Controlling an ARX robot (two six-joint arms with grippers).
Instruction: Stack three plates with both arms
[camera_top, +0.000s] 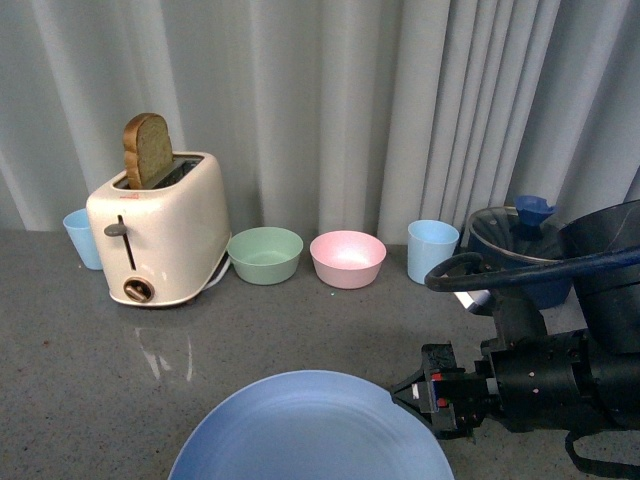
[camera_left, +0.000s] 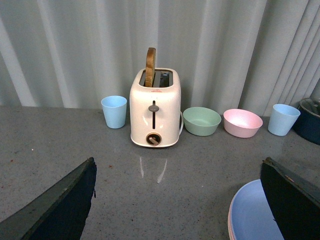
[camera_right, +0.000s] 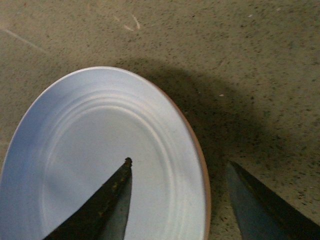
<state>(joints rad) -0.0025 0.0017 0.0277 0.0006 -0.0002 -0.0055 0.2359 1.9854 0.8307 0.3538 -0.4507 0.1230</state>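
Large round shallow matte light blue plate (camera_top: 310, 430) sits at the near edge of the grey speckled bench (camera_top: 300, 320), centre-front in the front view. It lies on top of another plate: right wrist view shows a thin tan-orange rim (camera_right: 200, 165) peeking out under the blue one; left wrist view shows a pinkish edge (camera_left: 229, 225) below the blue. Can't separate how many plates are underneath.

Right end effector (camera_right: 177, 172) is spread open, straddling the blue plate's rim: one finger (camera_right: 107, 200) over the plate's inner surface, the other finger (camera_right: 260, 205) outside over the bench. Not clamped on anything. In the front view the black right arm (camera_top: 530, 375) reaches in low from the right, tip just beside the plate edge.

Left end effector (camera_left: 177, 200) is also released, fingers wide apart, nothing between them but bare bench; blue plate is near its one finger (camera_left: 292, 200).

Back row along the curtain: light blue plastic cup (camera_top: 82, 238), cream toaster (camera_top: 160, 240) with a brown bread slice (camera_top: 146, 150) upright in the slot, small mint-green bowl (camera_top: 265, 254), small pink bowl (camera_top: 347, 258), second light blue cup (camera_top: 432, 250), dark blue pot with lid (camera_top: 520, 240).
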